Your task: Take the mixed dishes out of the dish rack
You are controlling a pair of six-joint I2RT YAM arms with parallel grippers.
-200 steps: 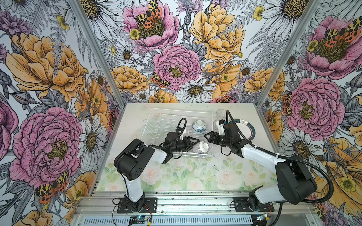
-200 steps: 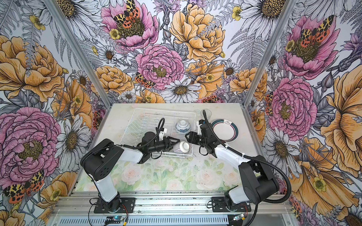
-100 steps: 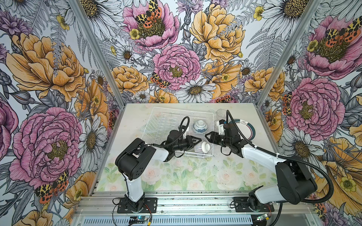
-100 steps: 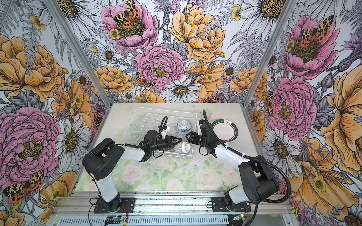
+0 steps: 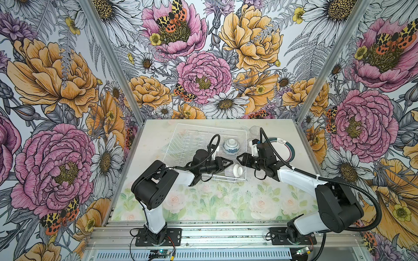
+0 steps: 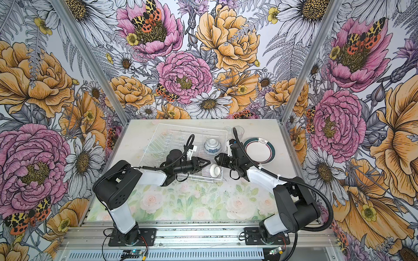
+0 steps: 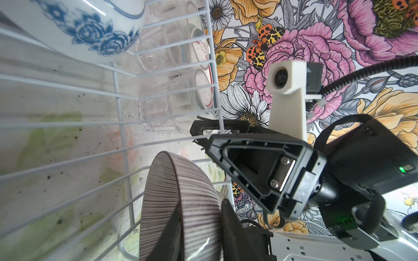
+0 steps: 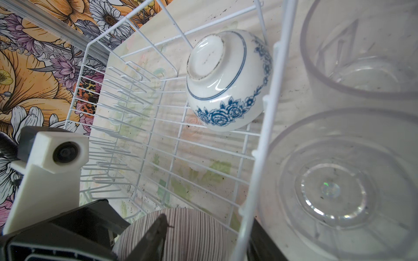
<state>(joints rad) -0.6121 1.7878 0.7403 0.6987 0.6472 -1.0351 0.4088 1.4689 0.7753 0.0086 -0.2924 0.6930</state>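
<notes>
Floral wallpaper closes round the pale tabletop (image 5: 203, 203), with the dish rack (image 5: 204, 126) set toward its far edge. The ribbed greyish bowl (image 5: 230, 172) lies on its side in the rack's near right corner, white foot pointing at the rack's right wall. The left end effector (image 5: 228, 163) reaches across the rack and seems clamped on the bowl's wall, one finger inside and one outside, though the left wrist view cuts this grip off at its border. The right end effector (image 5: 240, 160) hovers just above the foot with its jaws apart and nothing between them.

The step in hand looks like lifting this bowl out. A pinch on one wall of glazed ware will probably let the bowl swing, so the lift should go slowly and straight up until the foot clears the rack's near rim and its wires. Only then should it travel to the bare tabletop near the front edge. The right arm should either take the foot squarely or back off. It should also stay clear of the blue-and-white floral bowl (image 5: 231, 146), upturned at the rack's far right, and of the clear tumblers (image 8: 339, 180) just outside the rack's right wall.
</notes>
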